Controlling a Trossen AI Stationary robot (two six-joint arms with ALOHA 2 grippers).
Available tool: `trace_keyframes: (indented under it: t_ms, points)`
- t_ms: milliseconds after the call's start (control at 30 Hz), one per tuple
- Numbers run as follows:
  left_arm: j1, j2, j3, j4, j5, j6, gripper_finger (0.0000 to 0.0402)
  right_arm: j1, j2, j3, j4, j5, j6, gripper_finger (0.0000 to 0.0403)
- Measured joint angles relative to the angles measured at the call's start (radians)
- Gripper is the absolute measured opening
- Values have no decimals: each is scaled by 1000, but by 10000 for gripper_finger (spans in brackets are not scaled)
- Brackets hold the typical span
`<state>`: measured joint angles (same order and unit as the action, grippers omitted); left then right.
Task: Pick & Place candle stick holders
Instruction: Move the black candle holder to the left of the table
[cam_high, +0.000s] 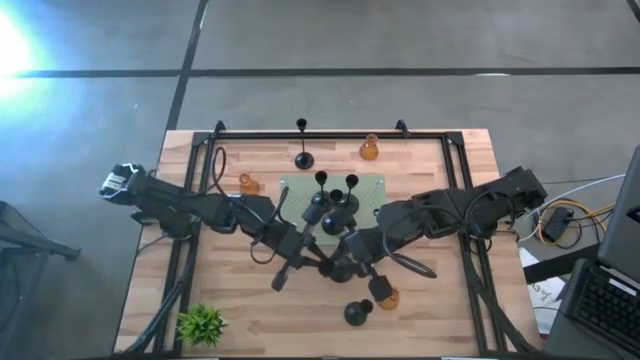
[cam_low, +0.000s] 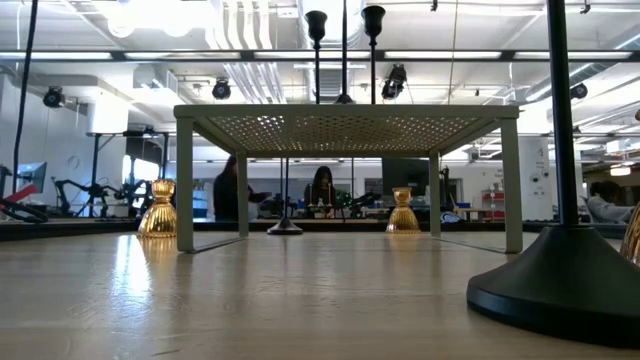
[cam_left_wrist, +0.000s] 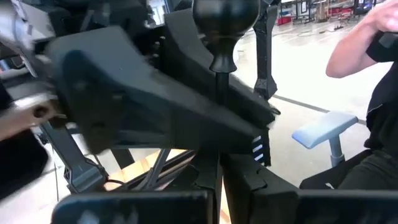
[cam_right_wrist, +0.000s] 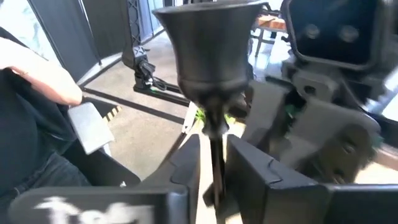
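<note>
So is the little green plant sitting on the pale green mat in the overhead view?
No, the plant sits by the table's near left corner, well apart from the mat.

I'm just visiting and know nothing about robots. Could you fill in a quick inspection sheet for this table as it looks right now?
Surface: wooden table, pale green perforated stand at its centre.
Job's things: black holders on the stand, one behind it, one at the front; amber holders scattered around.
Clutter: small green plant.
Grippers: left gripper shut on a black stem; right gripper around the same stem, grip unclear.
Cables: bundle off the right edge.
Surroundings: people seated beyond the table.
</note>
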<state>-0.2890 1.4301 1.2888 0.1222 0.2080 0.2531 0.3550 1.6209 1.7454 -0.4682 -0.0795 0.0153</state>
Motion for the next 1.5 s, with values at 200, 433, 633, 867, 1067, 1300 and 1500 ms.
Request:
trace_keyframes:
  t_ms: [200,433,633,867,1067,1300,1500]
  points:
    - [-1,-25,0,-41,-21,-6,11,-1,-34,0,-82,9,26,134]
    - [-35,-101,-12,-138,-155,-15,11,-1,-64,-1,-200,55,75,174]
    - [-121,-257,-150,-148,-394,-36,11,10,-113,0,-275,165,115,174]
    - [-231,-484,-356,-154,-755,-163,11,21,-175,-21,-319,287,198,166]
    - [-338,-643,-511,-171,-945,-283,11,20,-231,-104,-322,389,274,163]
    - [-464,-763,-600,-316,-1151,-487,11,20,-318,-207,-322,461,355,145]
    - [-526,-806,-684,-433,-1287,-698,11,22,-413,-308,-315,580,384,130]
